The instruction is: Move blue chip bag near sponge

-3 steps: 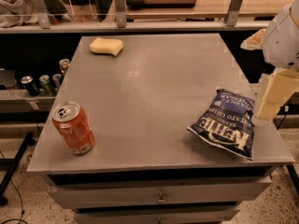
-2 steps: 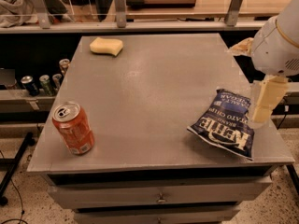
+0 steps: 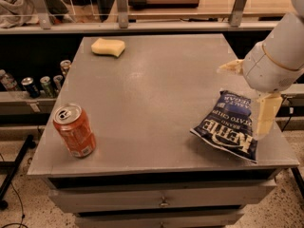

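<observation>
Pincer [image 3: 241, 102] spread wide, empty, hangs over bag [image 3: 227, 127] at worktop [image 3: 156, 99] right edge, probably for a grab; sponge [image 3: 108, 47] well apart.

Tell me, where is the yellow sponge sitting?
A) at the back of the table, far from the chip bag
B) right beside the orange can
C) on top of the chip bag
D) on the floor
A: the sponge lies at the table's far back edge, while the blue chip bag sits at the front on the other side, with the gripper hanging just above the bag's outer edge.
</observation>
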Controlling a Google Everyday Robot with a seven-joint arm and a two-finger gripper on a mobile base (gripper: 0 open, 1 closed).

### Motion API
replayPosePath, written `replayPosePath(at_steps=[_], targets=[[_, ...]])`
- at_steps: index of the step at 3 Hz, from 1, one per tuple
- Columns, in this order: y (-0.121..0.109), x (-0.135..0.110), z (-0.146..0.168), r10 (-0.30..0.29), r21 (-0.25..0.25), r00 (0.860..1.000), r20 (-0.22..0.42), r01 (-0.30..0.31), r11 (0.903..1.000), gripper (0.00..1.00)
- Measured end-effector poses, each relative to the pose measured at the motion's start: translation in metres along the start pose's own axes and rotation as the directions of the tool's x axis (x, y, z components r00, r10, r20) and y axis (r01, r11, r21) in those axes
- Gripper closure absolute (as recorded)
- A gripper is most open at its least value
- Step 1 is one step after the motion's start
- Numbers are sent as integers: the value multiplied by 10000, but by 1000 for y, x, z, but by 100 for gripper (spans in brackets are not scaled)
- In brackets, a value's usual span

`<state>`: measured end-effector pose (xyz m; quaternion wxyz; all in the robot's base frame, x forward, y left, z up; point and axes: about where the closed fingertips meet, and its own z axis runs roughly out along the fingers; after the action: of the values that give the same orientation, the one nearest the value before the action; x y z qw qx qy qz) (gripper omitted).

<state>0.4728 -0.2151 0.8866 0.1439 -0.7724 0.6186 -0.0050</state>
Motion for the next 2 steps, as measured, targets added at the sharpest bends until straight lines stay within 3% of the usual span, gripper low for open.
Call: replayPosePath(at_steps=[1,2], targets=[[5,8,18,-529,-415,9986,47,530,9977,0],[10,12,29,-770,-692,9969,186,782,9945,18]])
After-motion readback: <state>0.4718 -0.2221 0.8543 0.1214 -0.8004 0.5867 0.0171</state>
